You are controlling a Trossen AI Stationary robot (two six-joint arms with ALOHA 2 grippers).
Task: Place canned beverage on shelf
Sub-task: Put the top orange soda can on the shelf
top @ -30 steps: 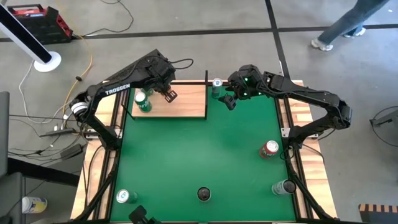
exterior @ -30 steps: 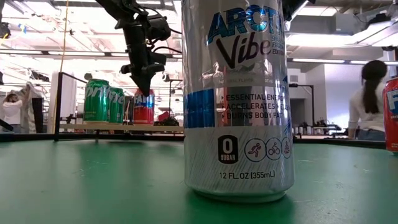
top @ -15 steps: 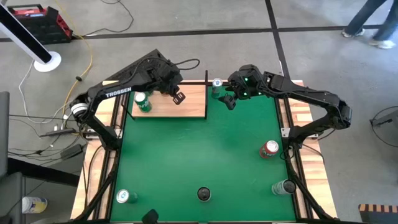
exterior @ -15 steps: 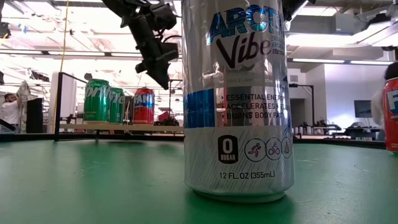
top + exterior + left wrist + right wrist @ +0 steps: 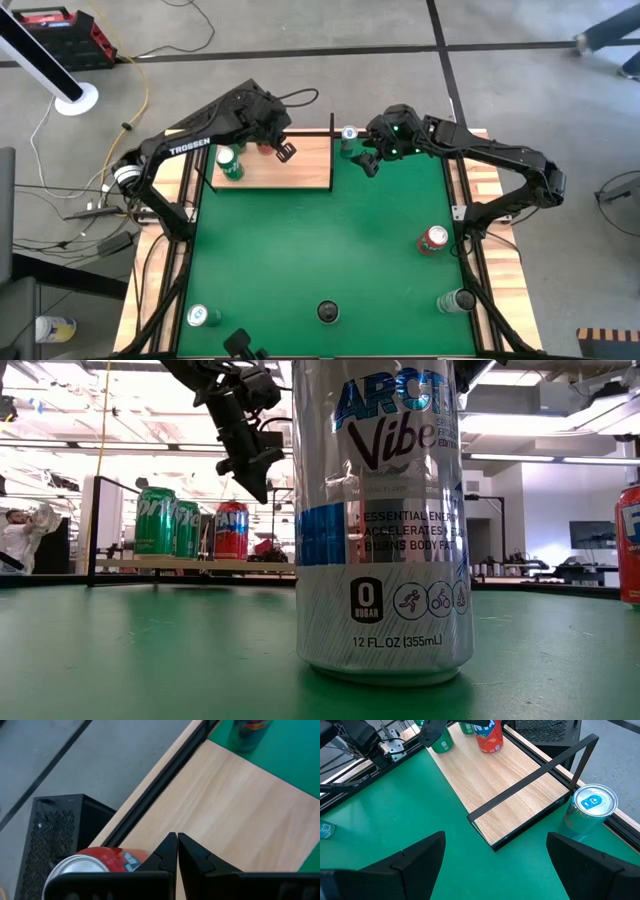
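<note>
The shelf (image 5: 290,172), a pale wood panel with a dark frame, lies at the mat's far left. Two green cans (image 5: 228,163) and a red can (image 5: 230,530) stand upright on it. My left gripper (image 5: 255,472) hangs shut above the shelf, just right of the red can (image 5: 95,862), touching nothing. A blue-topped can (image 5: 587,812) stands on the mat just off the shelf's right end (image 5: 348,140). My right gripper (image 5: 495,855) hovers open above the mat near that can (image 5: 368,162), fingers wide apart with nothing between them.
More cans stand on the green mat: a red one (image 5: 432,240) at the right, a silver one (image 5: 455,300) at the near right, a green-white one (image 5: 200,316) at the near left, and a tall silver can (image 5: 380,520) at the near edge. The mat's middle is free.
My left gripper, still shut, has tipped its fingers upward and swung a little toward the table's right, away from the top of the red can. The red can stays upright on the shelf.
</note>
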